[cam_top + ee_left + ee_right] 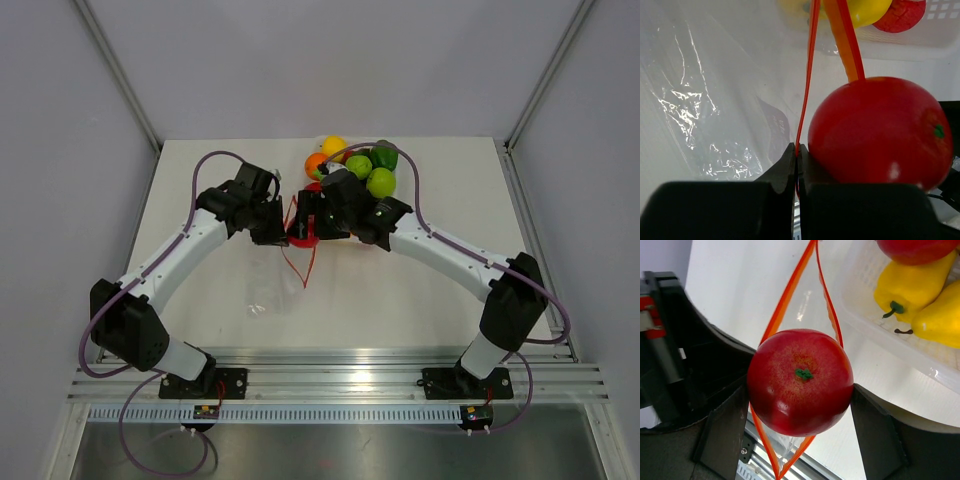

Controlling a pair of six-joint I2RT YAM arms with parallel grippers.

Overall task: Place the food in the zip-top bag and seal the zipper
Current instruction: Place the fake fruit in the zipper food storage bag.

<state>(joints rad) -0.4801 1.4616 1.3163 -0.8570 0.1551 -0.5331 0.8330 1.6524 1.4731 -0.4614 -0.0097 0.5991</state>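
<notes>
My right gripper [800,390] grips a glossy red apple-like fruit [799,380] with a green stem mark and holds it over the open mouth of the zip-top bag. The zipper [785,305] forms an orange-red loop around and under the fruit. My left gripper [798,150] is shut on one side of the zipper [807,80] and holds that lip up, with the red fruit [880,135] right beside it. The clear bag [705,110] lies crinkled on the table. In the top view both grippers, left [272,228] and right [312,222], meet at the bag mouth [298,262].
A white tray [400,180] at the back centre holds several more fruits: green [380,182], orange [317,165], yellow [333,146]. In the right wrist view a yellow pepper [910,285] lies in the tray [865,315]. Grey walls enclose the table.
</notes>
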